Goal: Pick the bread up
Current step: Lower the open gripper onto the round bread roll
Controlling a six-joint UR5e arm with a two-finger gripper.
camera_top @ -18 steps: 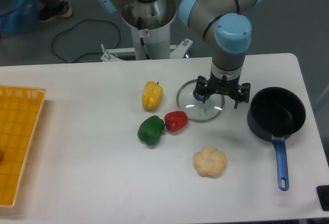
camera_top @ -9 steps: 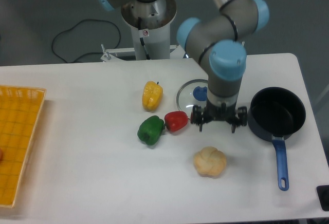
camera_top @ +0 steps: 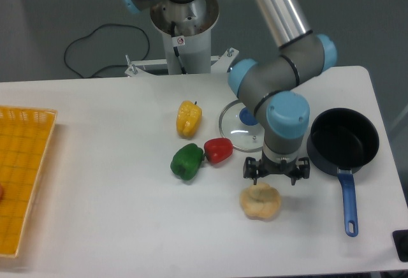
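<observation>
The bread is a small pale cream-tan bun with a lobed top, lying on the white table towards the front right. My gripper hangs just above and behind the bun, slightly to its right. Its fingers are spread wide apart and hold nothing. The gripper's body does not hide the bun's far edge.
A red pepper, a green pepper and a yellow pepper lie left of the gripper. A glass lid lies behind it. A black pot with a blue handle stands at the right. A yellow basket sits at the left edge.
My gripper has moved from over the glass lid towards the front of the table and now hangs over the bread. The objects on the table have not moved.
</observation>
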